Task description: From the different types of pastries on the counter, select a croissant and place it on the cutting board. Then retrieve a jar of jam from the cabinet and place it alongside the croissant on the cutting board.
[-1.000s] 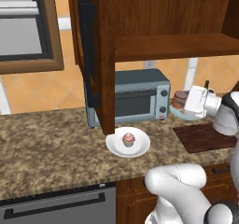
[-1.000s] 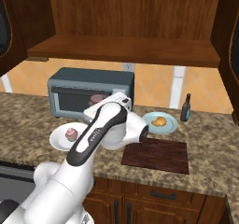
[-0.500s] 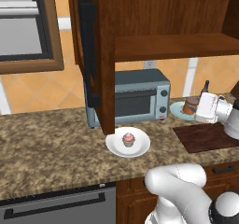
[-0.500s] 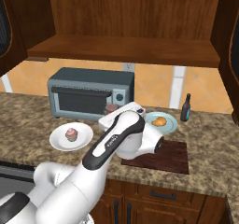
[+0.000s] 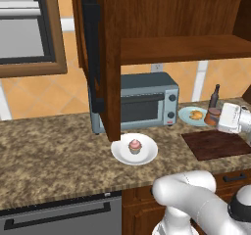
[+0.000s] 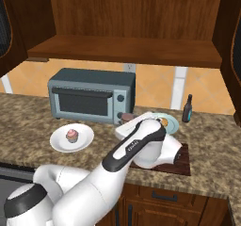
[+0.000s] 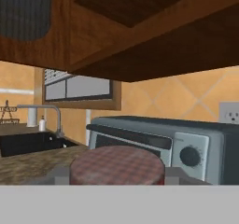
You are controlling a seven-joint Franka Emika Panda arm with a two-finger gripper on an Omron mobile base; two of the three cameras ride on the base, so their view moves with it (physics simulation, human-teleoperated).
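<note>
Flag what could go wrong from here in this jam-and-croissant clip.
The croissant sits on its teal plate, not the cutting board; setting the jar down now would likely leave that first step undone. The claw, shut on the jar of jam, hangs beside that plate and the slim bottle; a sideways swing might knock either.

Glossy white rounded arm [image 6: 136, 149] segments, dark joint bands, small lettering on one band.
</note>
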